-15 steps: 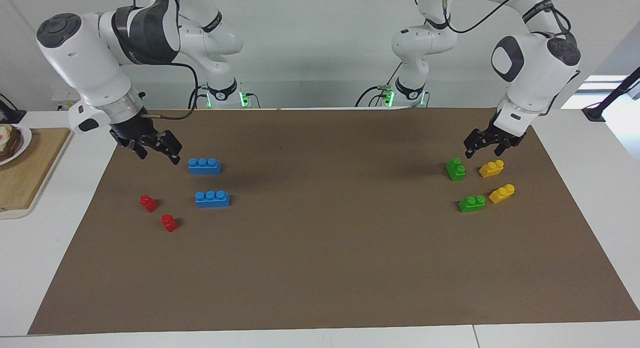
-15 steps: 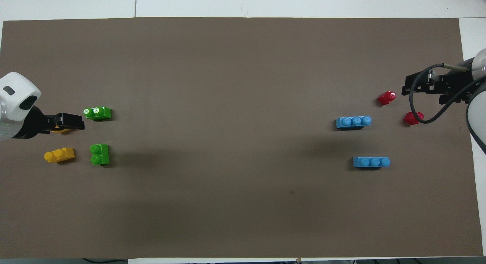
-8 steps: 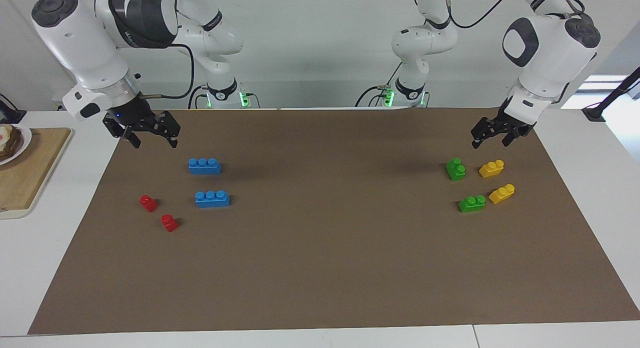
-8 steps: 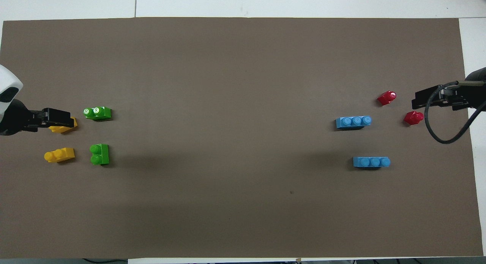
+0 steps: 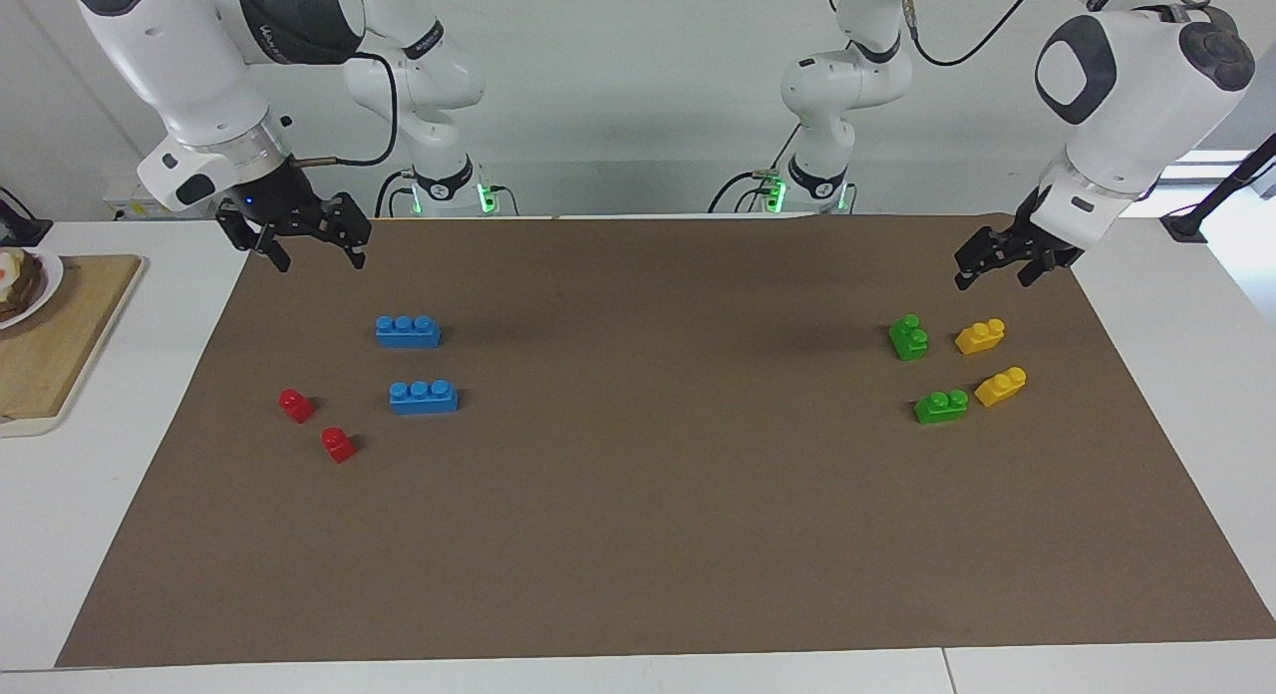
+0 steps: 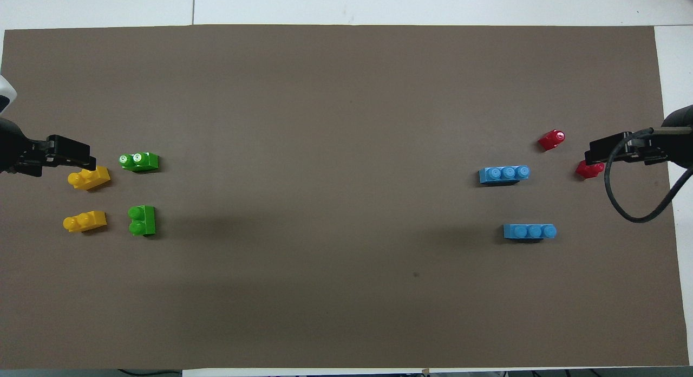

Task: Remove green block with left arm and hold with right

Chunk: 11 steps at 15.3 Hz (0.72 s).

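Green, two-studded, two blocks lie on the brown mat (image 5: 638,534) toward the left arm's end of the worktop (image 5: 1176,305): one green block (image 5: 908,337) nearer the robots, the other green block (image 5: 941,406) farther, each beside a yellow brick (image 5: 980,336). The left hand (image 5: 997,268) hangs in the air over the mat's edge, fingers apart and empty. The right hand (image 5: 307,244) hangs, fingers spread, over the mat's edge near the red bricks.

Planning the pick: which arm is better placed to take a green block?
Left. The left gripper hangs by the green blocks; the right gripper is up at the blue bricks' end.
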Each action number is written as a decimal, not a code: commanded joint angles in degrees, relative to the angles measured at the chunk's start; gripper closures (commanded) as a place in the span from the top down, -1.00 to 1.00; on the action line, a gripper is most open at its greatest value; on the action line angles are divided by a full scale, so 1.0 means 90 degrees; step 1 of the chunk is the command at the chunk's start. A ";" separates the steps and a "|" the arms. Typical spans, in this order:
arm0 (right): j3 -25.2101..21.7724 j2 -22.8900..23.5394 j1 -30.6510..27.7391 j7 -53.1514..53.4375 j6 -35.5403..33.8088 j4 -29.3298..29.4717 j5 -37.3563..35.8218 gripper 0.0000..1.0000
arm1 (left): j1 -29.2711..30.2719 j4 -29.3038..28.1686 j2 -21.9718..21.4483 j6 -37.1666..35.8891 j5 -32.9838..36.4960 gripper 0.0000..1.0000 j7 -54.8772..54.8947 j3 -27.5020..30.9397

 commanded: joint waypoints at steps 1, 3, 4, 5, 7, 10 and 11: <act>0.0007 -0.0138 0.0000 -0.0206 0.0127 -0.0170 -0.0332 1.00 | -0.0547 0.0146 0.0024 -0.0111 0.0115 1.00 -0.0138 0.0474; 0.0016 -0.0186 0.0010 -0.0215 0.0108 -0.0257 -0.0451 1.00 | -0.0548 0.0116 0.0043 0.0073 0.0114 1.00 -0.0098 0.0436; 0.0016 -0.0206 -0.0010 -0.0215 0.0107 -0.0296 -0.0460 1.00 | -0.0548 0.0165 0.0092 0.0113 0.0114 1.00 -0.0098 0.0426; 0.0016 -0.0206 -0.0019 -0.0206 0.0117 -0.0306 -0.0451 1.00 | -0.0548 0.0213 0.0121 0.0065 0.0114 1.00 -0.0098 0.0426; 0.0016 -0.0206 -0.0010 -0.0186 0.0117 -0.0307 -0.0451 1.00 | -0.0587 0.0466 0.0209 -0.0323 0.0124 1.00 -0.0108 0.0426; 0.0016 -0.0206 -0.0010 -0.0137 0.0127 -0.0307 -0.0422 1.00 | -0.0606 0.0654 0.0268 -0.0414 0.0134 1.00 -0.0128 0.0417; 0.0016 -0.0206 -0.0010 -0.0147 0.0127 -0.0307 -0.0412 1.00 | -0.0606 0.0644 0.0258 -0.0433 0.0134 1.00 -0.0128 0.0416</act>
